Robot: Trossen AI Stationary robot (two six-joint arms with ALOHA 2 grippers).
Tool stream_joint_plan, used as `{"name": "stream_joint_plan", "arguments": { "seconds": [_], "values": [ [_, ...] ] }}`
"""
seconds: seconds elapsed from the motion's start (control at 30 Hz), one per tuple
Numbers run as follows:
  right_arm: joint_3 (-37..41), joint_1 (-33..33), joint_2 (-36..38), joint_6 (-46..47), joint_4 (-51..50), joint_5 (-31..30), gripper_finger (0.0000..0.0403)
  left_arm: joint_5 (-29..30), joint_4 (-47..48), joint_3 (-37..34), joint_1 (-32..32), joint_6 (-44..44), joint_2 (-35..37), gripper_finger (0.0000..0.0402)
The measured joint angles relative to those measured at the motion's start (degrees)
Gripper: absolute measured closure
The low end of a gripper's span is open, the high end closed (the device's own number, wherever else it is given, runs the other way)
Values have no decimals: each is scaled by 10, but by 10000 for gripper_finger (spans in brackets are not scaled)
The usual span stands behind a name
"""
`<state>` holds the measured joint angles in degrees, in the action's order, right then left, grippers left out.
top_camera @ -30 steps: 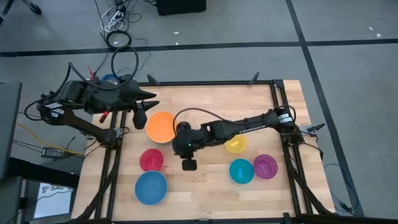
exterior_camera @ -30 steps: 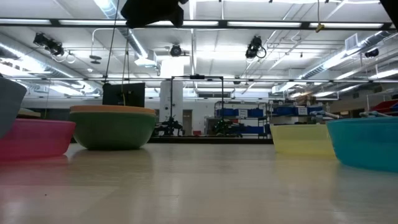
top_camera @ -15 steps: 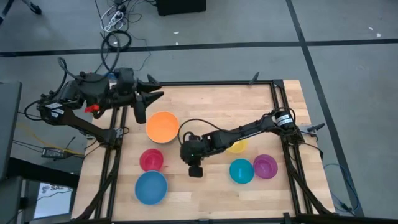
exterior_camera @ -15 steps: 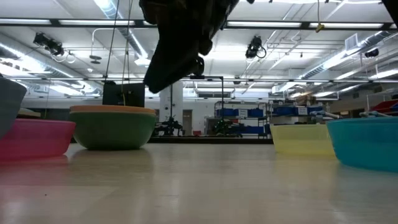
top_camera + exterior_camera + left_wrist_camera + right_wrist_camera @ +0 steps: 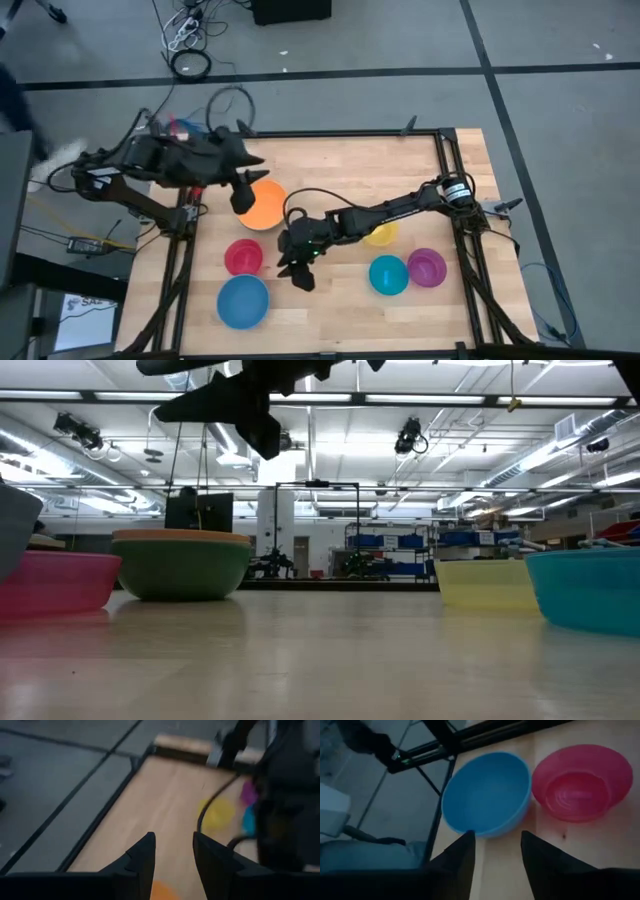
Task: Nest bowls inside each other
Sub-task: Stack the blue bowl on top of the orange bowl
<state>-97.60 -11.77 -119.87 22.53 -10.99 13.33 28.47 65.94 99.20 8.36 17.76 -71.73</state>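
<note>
An orange bowl (image 5: pixel 262 205) sits nested in a green bowl (image 5: pixel 180 570) at the far left. A red bowl (image 5: pixel 243 257) and a blue bowl (image 5: pixel 243 301) rest on the table nearer the front. A yellow bowl (image 5: pixel 380 234), a teal bowl (image 5: pixel 388 275) and a purple bowl (image 5: pixel 427 267) stand on the right. My left gripper (image 5: pixel 243 190) hangs open over the orange bowl's far-left rim (image 5: pixel 165 891). My right gripper (image 5: pixel 297 275) is open in mid-table, right of the red bowl (image 5: pixel 580 782), aimed at the blue bowl (image 5: pixel 487 792).
A black frame (image 5: pixel 440 160) runs along the table's edges. My right arm (image 5: pixel 390 212) stretches across the middle, covering part of the yellow bowl. Bare wood (image 5: pixel 340 170) lies along the far side and at the near middle (image 5: pixel 330 315).
My right gripper has shifted toward the table's near-left and rolled about, now aimed at the blue and red bowls. My left gripper has swung toward the near right and come over the orange bowl's rim. No bowl has moved.
</note>
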Motion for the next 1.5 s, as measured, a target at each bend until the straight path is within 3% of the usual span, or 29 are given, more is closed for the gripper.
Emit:
{"name": "stream_joint_plan", "arguments": {
  "seconds": [0.3,0.6,0.8,1.03,1.5],
  "values": [
    [0,-8,0,53,23,-58,216,2,77,-45,0,20,-20,262],
    [0,-5,0,38,65,-79,218,-26,92,-123,9,17,-22,262],
    [0,-17,-7,31,86,-106,221,-39,94,-134,31,35,-21,262],
    [0,-29,-73,65,181,-82,233,-45,90,-126,56,114,-21,262],
    [-4,-31,-121,99,203,-65,234,-48,80,-118,108,190,-21,262]
  ]
}}
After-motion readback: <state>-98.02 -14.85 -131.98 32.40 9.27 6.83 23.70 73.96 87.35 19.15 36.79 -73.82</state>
